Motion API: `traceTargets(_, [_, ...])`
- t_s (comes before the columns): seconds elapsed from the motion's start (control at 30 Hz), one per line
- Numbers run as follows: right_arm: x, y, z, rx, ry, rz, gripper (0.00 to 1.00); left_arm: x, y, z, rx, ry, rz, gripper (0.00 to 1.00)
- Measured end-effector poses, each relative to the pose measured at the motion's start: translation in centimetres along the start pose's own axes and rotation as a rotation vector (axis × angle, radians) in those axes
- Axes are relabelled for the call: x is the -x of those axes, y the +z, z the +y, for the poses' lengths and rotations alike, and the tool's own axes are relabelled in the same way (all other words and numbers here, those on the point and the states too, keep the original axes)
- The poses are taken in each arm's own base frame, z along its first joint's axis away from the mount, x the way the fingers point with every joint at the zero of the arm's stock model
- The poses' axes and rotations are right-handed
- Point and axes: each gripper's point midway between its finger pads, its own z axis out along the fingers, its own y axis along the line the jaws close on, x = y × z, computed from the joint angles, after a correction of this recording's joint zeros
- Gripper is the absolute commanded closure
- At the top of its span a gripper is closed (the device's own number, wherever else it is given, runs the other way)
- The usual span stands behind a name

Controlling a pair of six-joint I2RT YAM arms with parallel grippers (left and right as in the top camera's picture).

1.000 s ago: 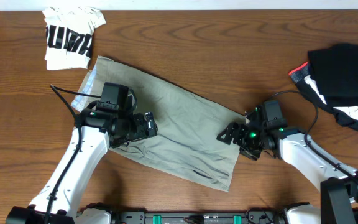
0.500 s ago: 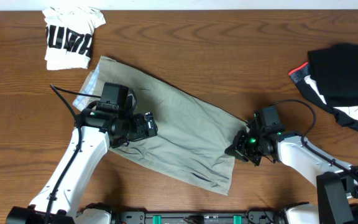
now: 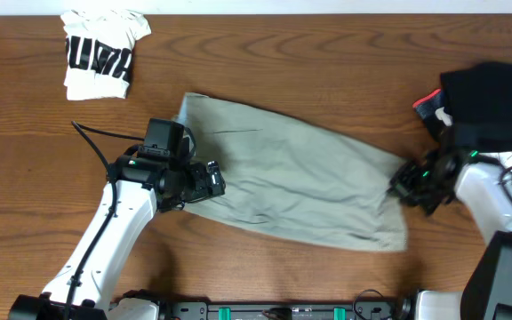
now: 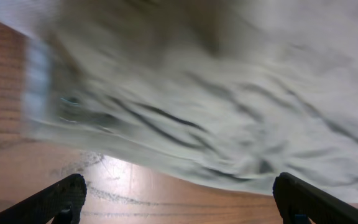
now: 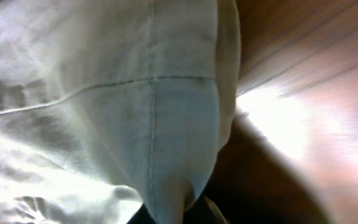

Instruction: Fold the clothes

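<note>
the shorts (image 3: 300, 182) lay spread across the middle of the table (image 3: 327, 71), slanting down toward the right. the right gripper (image 3: 405, 185) was pinched tight on their right edge. the left gripper (image 3: 213, 180) hung over their left end, jaws wide, holding nothing. a white tee (image 3: 100, 53) sat well apart, far left.

The pale khaki shorts (image 3: 300, 173) lie spread flat, slightly wrinkled, on the table (image 3: 327, 53), stretching from ten o'clock toward four o'clock.
</note>
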Motion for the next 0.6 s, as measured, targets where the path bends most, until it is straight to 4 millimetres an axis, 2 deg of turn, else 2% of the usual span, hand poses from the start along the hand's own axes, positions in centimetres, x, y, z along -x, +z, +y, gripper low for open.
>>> traceTargets(0.13, [2.3,-4.3,0.1,-0.112,-0.048,-0.08,0.99,0.0,0.0,0.0,0.0,0.0,-0.002,0.02])
traceTargets(0.27, [3.5,-6.9,0.3,-0.169,-0.098,-0.128,0.99,0.1,0.0,0.0,-0.001,0.0,-0.003,0.02])
traceTargets(0.37, [3.9,-7.4,0.2,-0.187,-0.126,-0.145,0.99,0.1,0.0,0.0,-0.001,0.001,-0.003,0.02])
traceTargets(0.47, [3.9,-7.4,0.0,-0.198,-0.14,-0.145,0.94,0.1,0.0,0.0,-0.001,0.001,-0.003,0.02])
traceTargets(0.6, [4.0,-7.4,-0.2,-0.213,-0.152,-0.149,0.81,0.1,0.0,0.0,-0.001,0.0,-0.003,0.02])
